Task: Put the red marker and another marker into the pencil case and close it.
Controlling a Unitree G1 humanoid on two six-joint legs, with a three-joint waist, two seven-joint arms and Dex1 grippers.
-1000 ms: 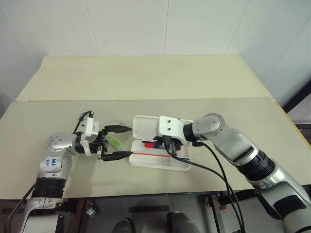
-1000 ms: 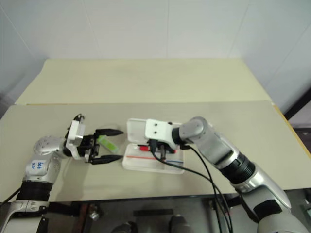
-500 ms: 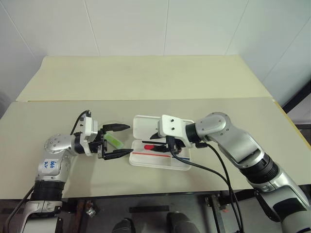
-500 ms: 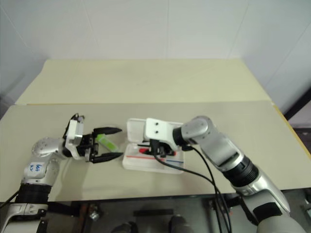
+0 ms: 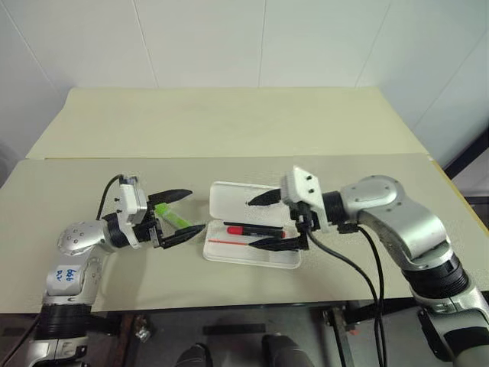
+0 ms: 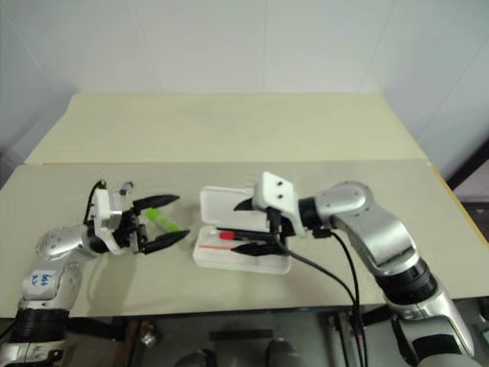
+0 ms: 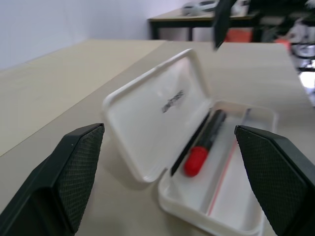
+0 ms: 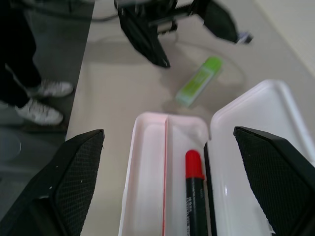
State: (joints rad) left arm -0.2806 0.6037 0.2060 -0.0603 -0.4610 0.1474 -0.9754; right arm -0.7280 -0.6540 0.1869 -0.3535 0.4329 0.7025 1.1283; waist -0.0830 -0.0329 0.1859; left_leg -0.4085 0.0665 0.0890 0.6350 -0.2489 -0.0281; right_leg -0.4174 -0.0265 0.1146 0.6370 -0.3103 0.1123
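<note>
Lying open on the table (image 5: 367, 138), the white hard-plastic pencil case (image 5: 229, 200) is seen with its lettered lid folded back and the red marker (image 5: 256, 228), red-capped and black-bodied, resting inside its tray. The stubby lime-green marker (image 5: 175, 218) is left on the table just beside the case, below the spread fingers of the empty left gripper (image 5: 183, 212), while the right gripper (image 5: 267, 222) is held wide open and empty above the case

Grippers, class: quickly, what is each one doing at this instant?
Left gripper: open, empty, above the green marker on the table.
Right gripper: open, empty, above the red marker lying in the pencil case.
</note>
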